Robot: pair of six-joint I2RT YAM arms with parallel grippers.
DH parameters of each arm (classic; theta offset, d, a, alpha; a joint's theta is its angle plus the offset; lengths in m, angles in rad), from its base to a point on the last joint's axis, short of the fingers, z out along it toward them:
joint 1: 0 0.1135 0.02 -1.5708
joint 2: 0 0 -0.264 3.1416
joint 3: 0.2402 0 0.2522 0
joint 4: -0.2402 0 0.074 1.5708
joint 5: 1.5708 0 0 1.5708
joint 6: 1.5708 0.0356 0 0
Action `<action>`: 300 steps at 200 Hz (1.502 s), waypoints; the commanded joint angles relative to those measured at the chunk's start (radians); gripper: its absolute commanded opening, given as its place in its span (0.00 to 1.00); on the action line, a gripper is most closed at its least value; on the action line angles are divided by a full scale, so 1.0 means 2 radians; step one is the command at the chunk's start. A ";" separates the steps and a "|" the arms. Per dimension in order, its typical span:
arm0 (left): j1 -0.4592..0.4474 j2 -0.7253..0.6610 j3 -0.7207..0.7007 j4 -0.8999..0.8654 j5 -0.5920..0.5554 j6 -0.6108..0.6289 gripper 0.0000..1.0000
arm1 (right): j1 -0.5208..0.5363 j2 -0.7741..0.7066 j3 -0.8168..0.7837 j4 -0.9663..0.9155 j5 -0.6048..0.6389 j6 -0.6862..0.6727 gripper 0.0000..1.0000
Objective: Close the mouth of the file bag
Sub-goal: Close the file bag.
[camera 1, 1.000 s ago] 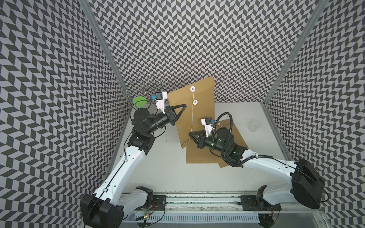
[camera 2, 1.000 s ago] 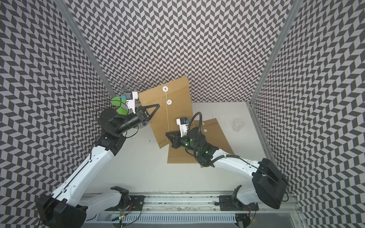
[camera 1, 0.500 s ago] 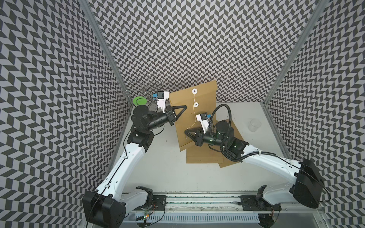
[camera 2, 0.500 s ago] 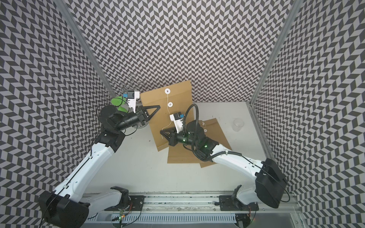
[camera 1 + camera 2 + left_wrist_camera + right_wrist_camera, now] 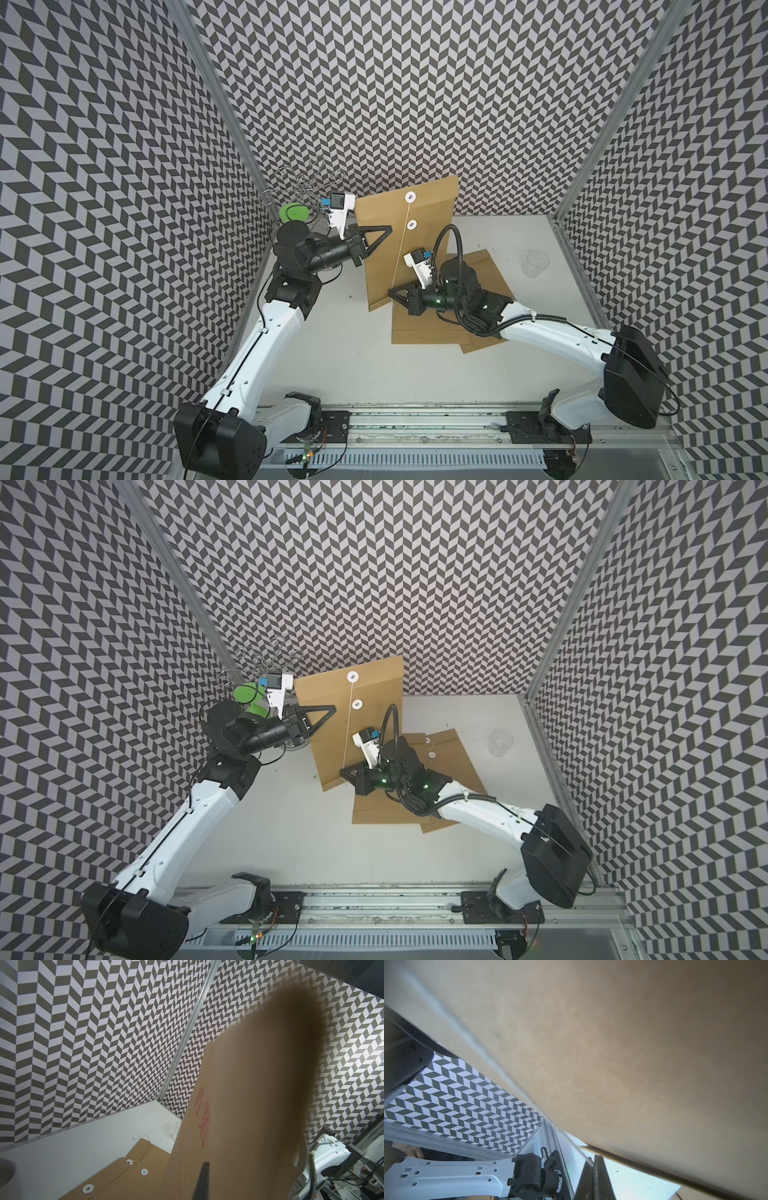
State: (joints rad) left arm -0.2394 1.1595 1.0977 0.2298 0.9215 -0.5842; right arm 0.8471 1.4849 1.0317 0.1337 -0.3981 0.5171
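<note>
Brown file bag (image 5: 428, 212) stands pinched in the left gripper (image 5: 389, 229); the right gripper (image 5: 392, 293), clamped on its string (image 5: 400, 249), has retightened it beside the unwound lower button (image 5: 411, 224).

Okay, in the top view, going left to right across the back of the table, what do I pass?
green object → file bag, held upright → clear cup
</note>
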 commanded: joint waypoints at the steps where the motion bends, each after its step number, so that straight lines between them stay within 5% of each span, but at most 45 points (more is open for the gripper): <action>1: 0.002 -0.005 0.015 0.001 0.026 0.016 0.00 | -0.017 -0.007 0.010 -0.015 -0.005 0.002 0.00; 196: 0.011 -0.017 -0.017 0.003 0.096 -0.007 0.00 | -0.095 -0.025 0.039 -0.081 0.038 -0.032 0.00; 300: 0.031 -0.015 -0.027 -0.037 0.083 0.002 0.00 | -0.113 -0.040 0.114 -0.185 0.132 -0.093 0.00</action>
State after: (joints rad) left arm -0.1925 1.1454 1.0538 0.1757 1.0859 -0.5808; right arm 0.6357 1.4448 1.2152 -0.2089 -0.2008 0.3805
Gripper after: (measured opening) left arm 0.051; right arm 0.047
